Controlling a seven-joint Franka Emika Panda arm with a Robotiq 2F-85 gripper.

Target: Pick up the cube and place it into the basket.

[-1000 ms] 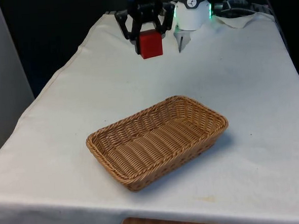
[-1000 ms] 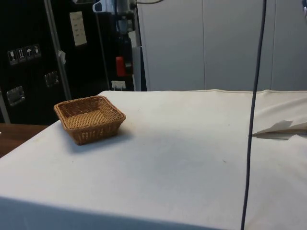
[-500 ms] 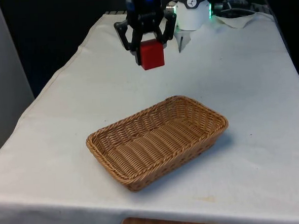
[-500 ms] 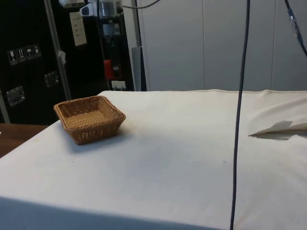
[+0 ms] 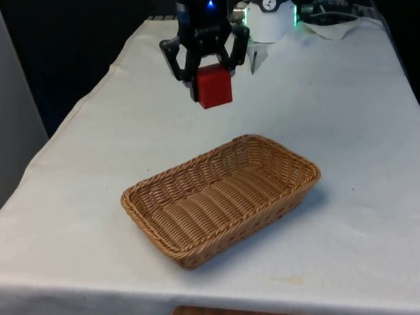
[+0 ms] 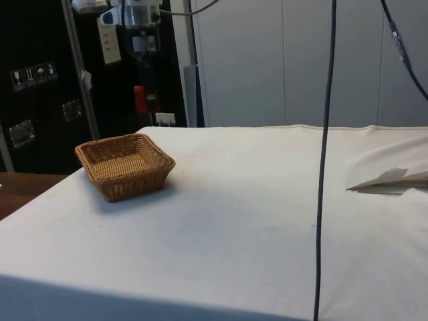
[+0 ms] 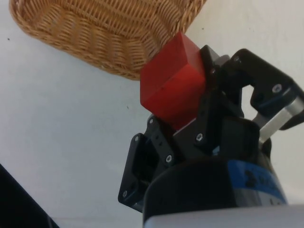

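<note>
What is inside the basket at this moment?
Nothing lies in the basket: its woven bottom shows bare. The red cube is held in the hand above the cloth, beyond the basket. The near wall hides a strip of the bottom.

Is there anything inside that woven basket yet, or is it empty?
Empty. The basket shows only bare weave inside, while the red cube hangs above the table, clamped in the gripper.

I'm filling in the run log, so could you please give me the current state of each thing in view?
gripper: shut on the cube, raised above the table, short of the basket.
cube: red, held off the cloth between the fingers.
basket: wicker, upright on the cloth, nothing in it.
white cloth: spread over the table.
</note>
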